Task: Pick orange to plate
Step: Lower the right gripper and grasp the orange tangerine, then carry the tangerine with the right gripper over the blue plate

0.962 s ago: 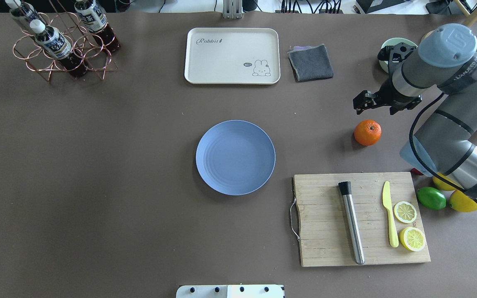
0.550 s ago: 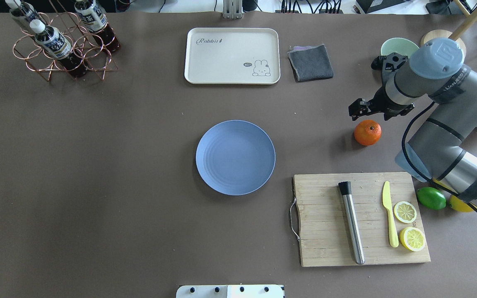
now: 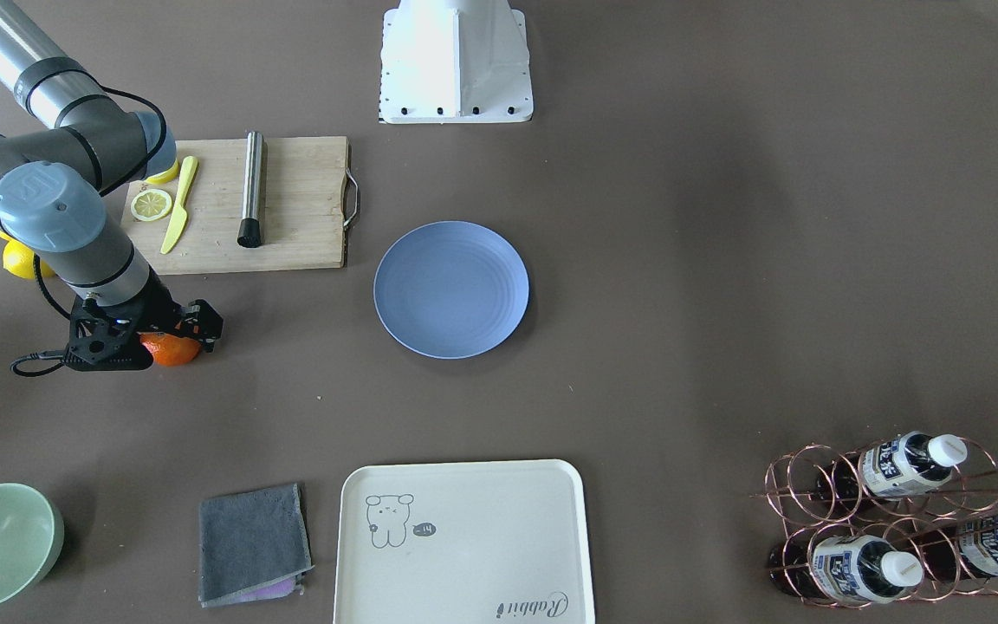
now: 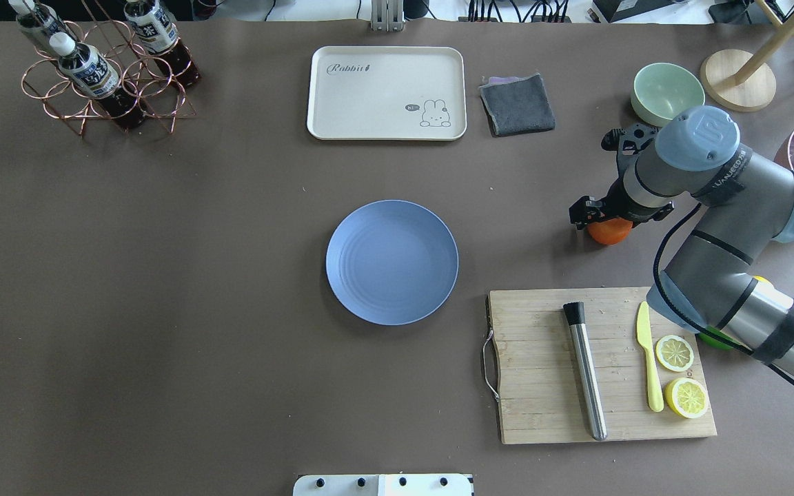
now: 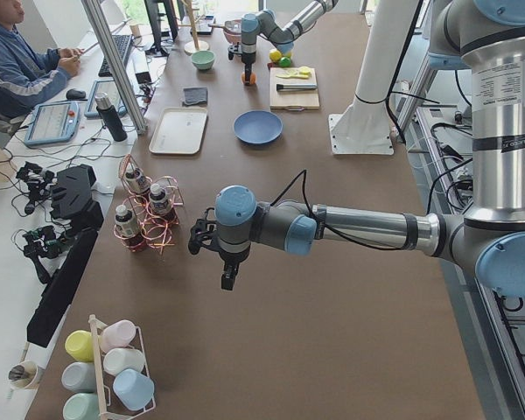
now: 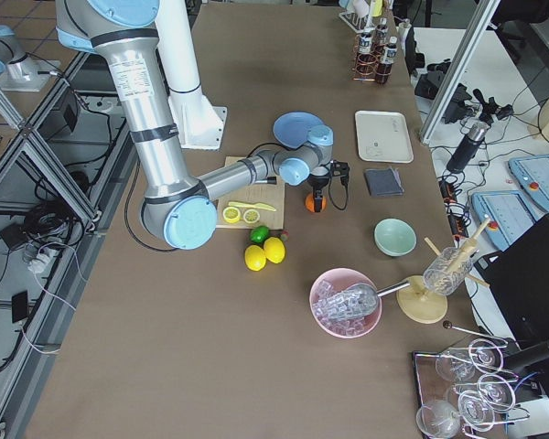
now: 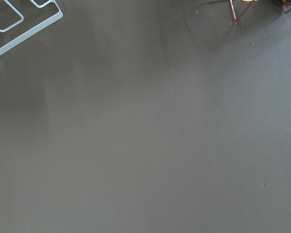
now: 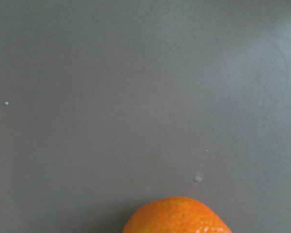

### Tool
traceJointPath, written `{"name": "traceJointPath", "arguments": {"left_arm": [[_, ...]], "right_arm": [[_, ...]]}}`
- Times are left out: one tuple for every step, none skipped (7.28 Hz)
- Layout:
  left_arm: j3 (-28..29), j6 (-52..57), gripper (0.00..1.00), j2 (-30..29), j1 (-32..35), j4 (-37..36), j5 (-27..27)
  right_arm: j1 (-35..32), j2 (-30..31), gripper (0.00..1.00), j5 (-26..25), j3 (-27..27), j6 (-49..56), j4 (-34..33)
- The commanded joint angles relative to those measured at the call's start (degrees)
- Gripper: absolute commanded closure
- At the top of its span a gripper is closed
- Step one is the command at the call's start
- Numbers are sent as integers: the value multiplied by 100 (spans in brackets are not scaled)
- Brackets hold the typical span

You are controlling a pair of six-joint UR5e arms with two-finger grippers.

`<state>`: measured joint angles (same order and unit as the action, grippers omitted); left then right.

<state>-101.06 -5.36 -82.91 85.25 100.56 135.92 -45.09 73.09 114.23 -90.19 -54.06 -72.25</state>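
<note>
Poising the right pincer [image 3: 165,336] low over the orange [image 3: 175,351], jaws seemingly on either side of it; not managing to tell whether gripping or standing wide, with the wrist hiding the contact. Finding the fruit sitting on the desk [image 3: 681,260] near the cutting board [image 3: 291,208], well apart from the plate [image 3: 451,289]. Judging the grasp as the step in hand. Needing next: closing firmly, lifting clear, carrying across to the plate, setting down gently against rolling.
</note>
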Motion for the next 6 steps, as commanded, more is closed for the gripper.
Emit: {"name": "traceJointPath", "arguments": {"left_arm": [[-19,0,2,38,0,8,5],[-28,0,2,55,0,8,5],[-19,0,2,64,0,8,5],[-19,0,2,64,0,8,5],[-19,0,2,99,0,8,5],[-28,0,2,108,0,8,5]], "right_arm": [[36,-23,64,-111,-77,-191,0],[140,-102,100,-129,-78,-219,-8],[237,-363,100,-129,-104,-367,-52],[473,-766,100,-138,-95,-1143,-157],[675,-1353,100,-294,-60,-1690,-654],[956,-2108,100,-496,-8,-2218,-1529]]}}
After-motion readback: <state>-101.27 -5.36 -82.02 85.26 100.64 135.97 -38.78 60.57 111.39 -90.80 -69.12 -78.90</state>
